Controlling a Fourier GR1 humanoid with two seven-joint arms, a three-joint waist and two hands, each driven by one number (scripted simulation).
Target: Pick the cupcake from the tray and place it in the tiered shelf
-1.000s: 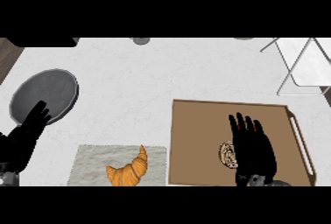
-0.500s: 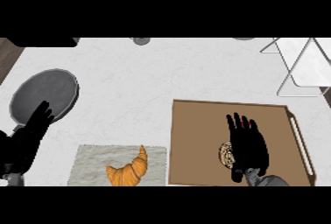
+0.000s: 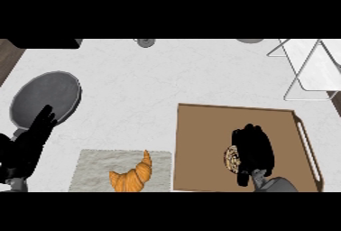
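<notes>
In the head view we see our right hand (image 3: pixel 253 151) low over the flat brown rectangular tray (image 3: pixel 200 135), palm down, its black fingers lying close together and bent down over the small round cupcake with pale speckled frosting (image 3: pixel 231 159). The cupcake sits on the tray, touching the hand's left edge and partly hidden beneath it; only a curved sliver of frosting shows. We cannot tell whether the fingers actually close round it or only cover it. The thumb points back toward the lower edge, beside the grey forearm. To the right of this hand runs the tray's pale handle rail (image 3: pixel 307 149).

Well beyond the right hand, up and to its right, stands the white wire-framed tiered shelf (image 3: pixel 310 67) at the far corner of the white marbled desk (image 3: pixel 166 76).

Our left hand (image 3: pixel 30 142) shows at the view's left edge, fingers straight and held together, pointing up, resting. Its fingertips overlap the lower rim of the dark grey round pan (image 3: pixel 47 97), which lies just beyond it. To the right of this hand, near the lower edge, a golden-orange crescent croissant (image 3: pixel 133 175) lies on a light grey square cloth mat (image 3: pixel 93 164), between our two hands and just beside the tray's left edge.
</notes>
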